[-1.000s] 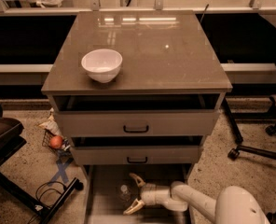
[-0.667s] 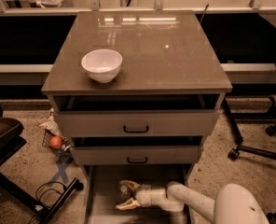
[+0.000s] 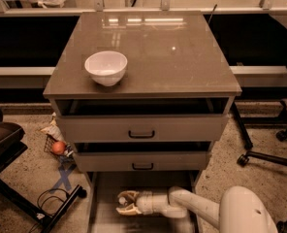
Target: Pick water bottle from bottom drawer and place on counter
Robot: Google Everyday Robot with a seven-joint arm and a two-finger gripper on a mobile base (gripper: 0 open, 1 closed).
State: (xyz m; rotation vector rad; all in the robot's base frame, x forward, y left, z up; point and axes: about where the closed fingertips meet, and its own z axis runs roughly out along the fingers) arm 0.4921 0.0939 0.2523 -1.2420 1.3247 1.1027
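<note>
Leftmost, a small orange ball (image 3: 58, 147) lies on the floor, half lost in clutter. Next, a round white bowl (image 3: 106, 68) sits at about 8 o'clock on the glossy grey-brown slab table (image 3: 172, 57). Below the two upper drawers (image 3: 141, 129), the wide grey-brown bottom drawer (image 3: 103, 217) stands pulled out, its front cut off by the frame edge. Inside it the pale two-finger end effector (image 3: 124, 203) points to 9 o'clock, fingers (image 3: 128, 195) parted. The small clear water bottle lies between them. The white arm (image 3: 192, 207) enters from 4 o'clock.
</note>
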